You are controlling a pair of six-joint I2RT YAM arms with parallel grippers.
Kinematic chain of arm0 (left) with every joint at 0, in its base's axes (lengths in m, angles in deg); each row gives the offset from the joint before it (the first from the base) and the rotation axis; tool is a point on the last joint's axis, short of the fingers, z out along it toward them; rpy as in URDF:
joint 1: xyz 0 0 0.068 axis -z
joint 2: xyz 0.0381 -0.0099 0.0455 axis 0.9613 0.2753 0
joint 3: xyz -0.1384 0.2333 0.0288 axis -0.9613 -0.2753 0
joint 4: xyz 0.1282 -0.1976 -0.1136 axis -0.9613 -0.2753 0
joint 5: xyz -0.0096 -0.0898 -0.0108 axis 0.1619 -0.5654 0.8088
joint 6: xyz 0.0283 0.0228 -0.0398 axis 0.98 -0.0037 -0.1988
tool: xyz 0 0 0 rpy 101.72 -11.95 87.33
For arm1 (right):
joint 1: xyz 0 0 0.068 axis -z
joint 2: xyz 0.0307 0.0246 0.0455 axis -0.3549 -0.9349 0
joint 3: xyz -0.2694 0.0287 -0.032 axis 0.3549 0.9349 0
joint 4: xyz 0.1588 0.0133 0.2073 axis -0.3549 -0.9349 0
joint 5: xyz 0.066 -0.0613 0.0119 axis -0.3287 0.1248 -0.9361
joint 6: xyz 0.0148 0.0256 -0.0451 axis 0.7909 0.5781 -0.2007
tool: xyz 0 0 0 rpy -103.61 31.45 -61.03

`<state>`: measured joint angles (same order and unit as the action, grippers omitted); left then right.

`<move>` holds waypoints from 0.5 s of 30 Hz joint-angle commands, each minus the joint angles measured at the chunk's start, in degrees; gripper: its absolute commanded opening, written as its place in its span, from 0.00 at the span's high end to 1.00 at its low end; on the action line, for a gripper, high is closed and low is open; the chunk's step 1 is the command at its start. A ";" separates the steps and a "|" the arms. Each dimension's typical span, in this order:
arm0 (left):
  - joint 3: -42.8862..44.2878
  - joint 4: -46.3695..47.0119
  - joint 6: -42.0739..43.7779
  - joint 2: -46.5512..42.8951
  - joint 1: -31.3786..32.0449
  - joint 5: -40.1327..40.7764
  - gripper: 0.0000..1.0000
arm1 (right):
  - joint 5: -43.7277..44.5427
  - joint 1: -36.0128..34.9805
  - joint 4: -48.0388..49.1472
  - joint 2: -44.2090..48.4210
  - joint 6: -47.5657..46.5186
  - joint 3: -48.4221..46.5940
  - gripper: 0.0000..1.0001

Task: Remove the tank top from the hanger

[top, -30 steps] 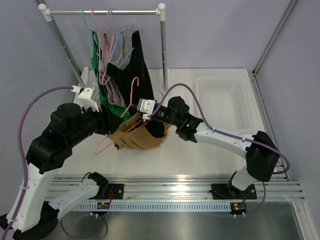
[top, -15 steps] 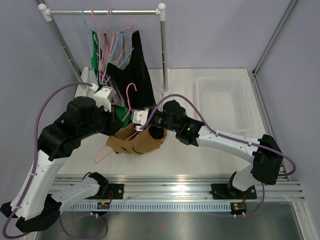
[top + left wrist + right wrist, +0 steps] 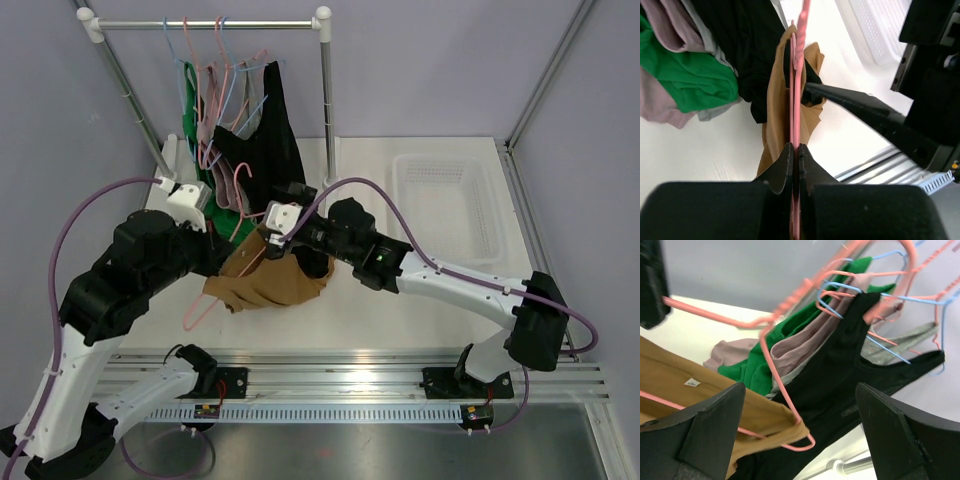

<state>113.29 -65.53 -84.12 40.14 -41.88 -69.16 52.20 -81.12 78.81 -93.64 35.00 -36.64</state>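
A tan tank top (image 3: 268,282) hangs half off a pink hanger (image 3: 232,232) low over the table in the top view. My left gripper (image 3: 795,146) is shut on the hanger's pink wire (image 3: 796,100), with the tan tank top (image 3: 774,115) draped just beyond the jaws. My right gripper (image 3: 273,233) stands open at the top's upper edge, holding nothing. In the right wrist view its gripper (image 3: 800,390) is spread wide around the hanger's end (image 3: 801,442), where a tan strap (image 3: 765,420) still loops over the wire.
A clothes rack (image 3: 205,22) at the back carries several hangers with black (image 3: 268,150), green (image 3: 190,130) and pinkish-grey garments close behind the hanger. A white basket (image 3: 445,205) sits at the right. The rack's post (image 3: 328,110) stands beside my right arm.
My right gripper has opened and let go. My left gripper still holds the pink hanger, and the hanger with the tan top is in about the same place.
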 commanded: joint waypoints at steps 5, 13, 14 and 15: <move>-1.06 9.79 -1.96 -4.99 -0.15 3.75 1.00 | 10.38 -0.22 2.98 8.53 19.55 1.65 0.01; -6.51 20.95 -5.39 -12.20 -0.15 -3.54 1.00 | 3.82 7.33 -13.43 9.95 48.45 -4.31 0.06; -6.43 21.48 -5.57 -12.55 -0.15 -4.85 1.00 | 1.62 8.38 -14.24 9.68 49.71 -5.45 0.07; -6.25 21.75 -5.74 -12.73 -0.15 -5.21 1.00 | 0.03 9.96 -14.68 9.51 50.50 -5.81 0.09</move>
<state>106.43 -53.82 -88.08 28.64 -41.90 -70.19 57.22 -74.94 68.84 -84.73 73.16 -38.41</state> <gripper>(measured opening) 0.024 0.925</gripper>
